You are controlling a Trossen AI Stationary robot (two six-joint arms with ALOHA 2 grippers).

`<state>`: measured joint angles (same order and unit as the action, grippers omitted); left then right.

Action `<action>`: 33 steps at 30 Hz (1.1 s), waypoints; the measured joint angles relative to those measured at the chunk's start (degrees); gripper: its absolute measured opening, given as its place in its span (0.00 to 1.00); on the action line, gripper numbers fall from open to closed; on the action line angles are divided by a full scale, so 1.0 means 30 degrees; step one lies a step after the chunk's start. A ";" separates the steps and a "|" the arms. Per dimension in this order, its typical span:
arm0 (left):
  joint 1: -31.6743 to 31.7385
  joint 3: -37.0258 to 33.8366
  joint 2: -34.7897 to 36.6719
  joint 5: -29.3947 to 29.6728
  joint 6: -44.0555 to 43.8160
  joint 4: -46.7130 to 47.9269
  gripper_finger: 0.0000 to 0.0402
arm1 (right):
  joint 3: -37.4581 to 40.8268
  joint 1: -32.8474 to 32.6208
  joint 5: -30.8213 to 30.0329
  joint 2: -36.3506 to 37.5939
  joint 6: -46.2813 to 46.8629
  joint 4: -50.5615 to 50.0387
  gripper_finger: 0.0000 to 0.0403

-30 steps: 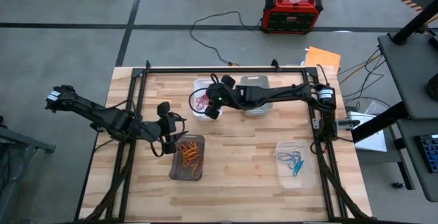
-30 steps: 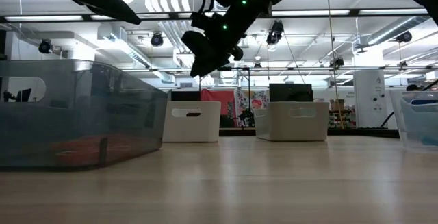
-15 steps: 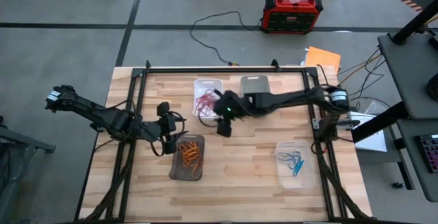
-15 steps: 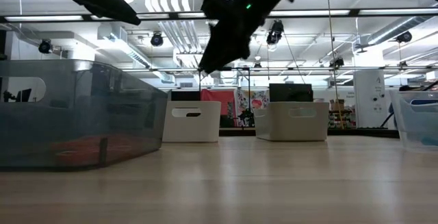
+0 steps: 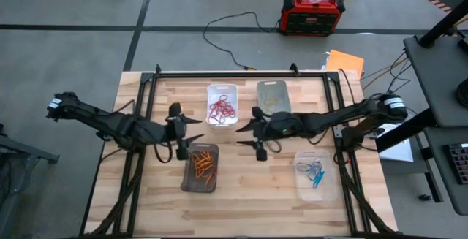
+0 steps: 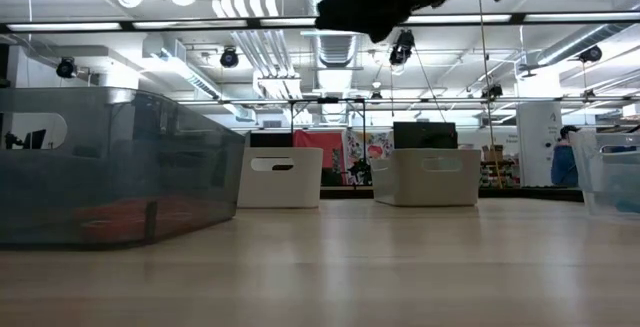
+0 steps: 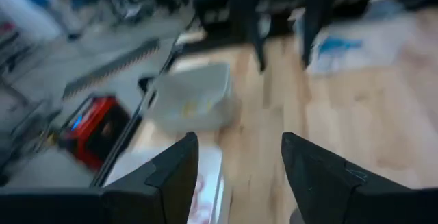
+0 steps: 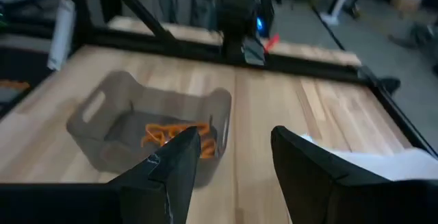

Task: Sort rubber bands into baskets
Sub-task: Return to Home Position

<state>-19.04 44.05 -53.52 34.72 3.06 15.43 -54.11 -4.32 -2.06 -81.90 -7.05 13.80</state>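
Wooden table (image 5: 248, 188) from above shows us left gripper (image 5: 196, 131) and right gripper (image 5: 243, 135) both partly open — hidden in the low view — with orange rubber bands (image 8: 164, 133) in the dark basket (image 8: 102, 125) beyond the right fingers (image 8: 174, 169).

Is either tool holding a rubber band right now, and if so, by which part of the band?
Nothing is held. The left tool and the right tool are both open, with nothing between the jaws of either.
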 joint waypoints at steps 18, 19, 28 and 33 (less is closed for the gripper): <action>0.1331 -0.6680 0.9946 -0.5285 0.2751 -0.5224 0.48 | 0.7627 0.1954 0.2851 0.7134 -0.0015 0.4647 0.44; 0.1331 -0.7108 1.0827 -0.5351 0.2727 -0.5297 0.48 | 0.7962 0.1954 0.2854 0.7522 -0.0021 0.4745 0.44; 0.1331 -0.9417 1.7858 -0.5362 0.2558 -0.4050 0.48 | 1.1049 0.1954 0.2847 1.1682 0.0528 0.5620 0.44; 0.1365 -0.9274 1.7418 -0.5404 0.2312 -0.3999 0.48 | 1.3293 0.1935 0.2875 1.5337 0.0823 0.5771 0.44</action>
<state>-14.95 16.23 -1.27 18.50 10.00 3.43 -14.23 1.48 6.57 -35.88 -4.58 31.12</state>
